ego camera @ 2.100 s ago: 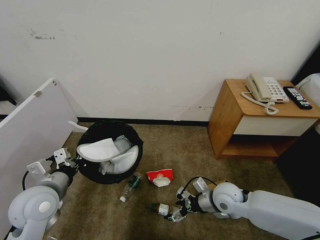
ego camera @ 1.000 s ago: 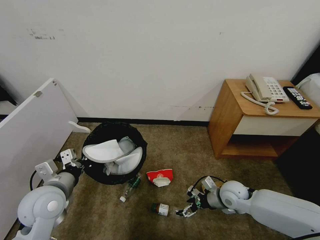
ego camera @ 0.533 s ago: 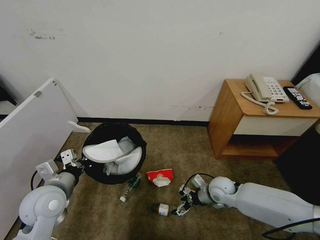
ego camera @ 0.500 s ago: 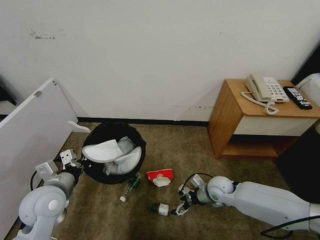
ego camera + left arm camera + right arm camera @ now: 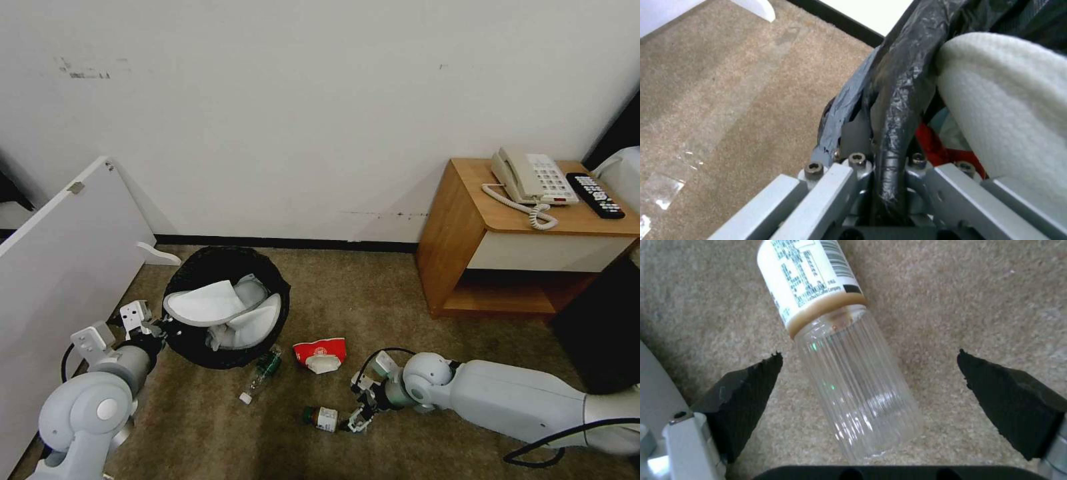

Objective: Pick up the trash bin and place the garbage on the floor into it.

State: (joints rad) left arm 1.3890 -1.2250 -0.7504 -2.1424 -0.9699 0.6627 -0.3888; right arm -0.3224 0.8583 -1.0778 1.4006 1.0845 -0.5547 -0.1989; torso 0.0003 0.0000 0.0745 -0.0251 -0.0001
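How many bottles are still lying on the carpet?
2. One green-labelled bottle lies beside the trash bin; one white-labelled bottle lies between the open right pincer's fingers. More may be hidden.

Left gripper [image 5: 882, 186] clamped on the trash bin [image 5: 889, 110] rim

Its fingers pinch the black bag folded over the rim. A white slipper [image 5: 1005, 110] lies inside the bin against that rim, red litter [image 5: 933, 146] beneath it; carpet [image 5: 729, 100] spreads beside the bin.

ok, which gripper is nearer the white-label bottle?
Right. The right gripper is open around the bottle on the carpet; the left gripper is across at the bin, clamped on its rim.
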